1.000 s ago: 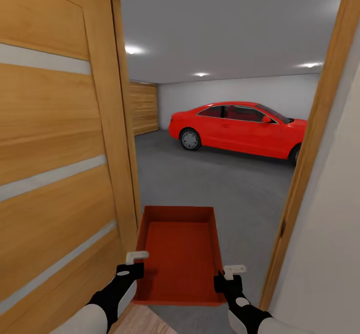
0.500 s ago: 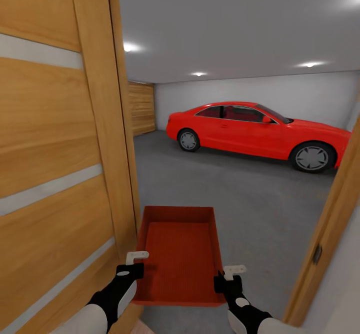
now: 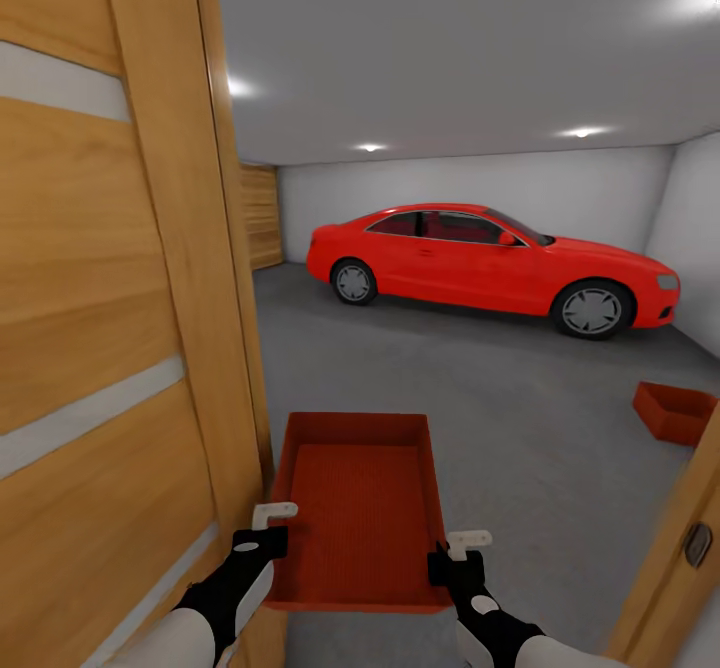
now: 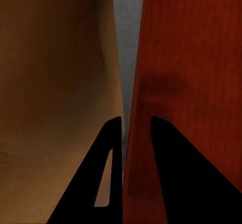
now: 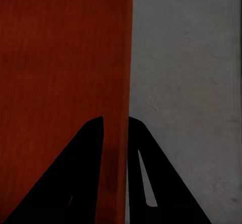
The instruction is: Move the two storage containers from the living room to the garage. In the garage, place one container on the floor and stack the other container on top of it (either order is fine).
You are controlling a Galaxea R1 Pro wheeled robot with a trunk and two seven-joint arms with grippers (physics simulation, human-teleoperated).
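Ahead, in the head view, the left pincer [image 3: 272, 528] and right pincer [image 3: 452, 555] clamp the side walls of a red container [image 3: 358, 508] carried beside the wooden door [image 3: 110, 348]. Open grey floor [image 3: 480, 378] stretches to the red car [image 3: 490, 256]; a second container [image 3: 675, 411] sits by the right doorframe [image 3: 670, 558]. In the left wrist view, the fingers [image 4: 108, 183] pinch the container wall [image 4: 191, 83], door edge close beside. In the right wrist view, the fingers [image 5: 88, 178] straddle the wall [image 5: 65, 73] above bare floor [image 5: 186, 83].

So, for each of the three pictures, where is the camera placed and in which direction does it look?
Head view: on the robot's head, facing forward and down through the doorway into the garage; both forearms hold the carried container.
Left wrist view: near the left end effector, looking along its fingers, which straddle the container's wall.
Right wrist view: near the right end effector, also astride a wall, above the floor.
All three views share that container.
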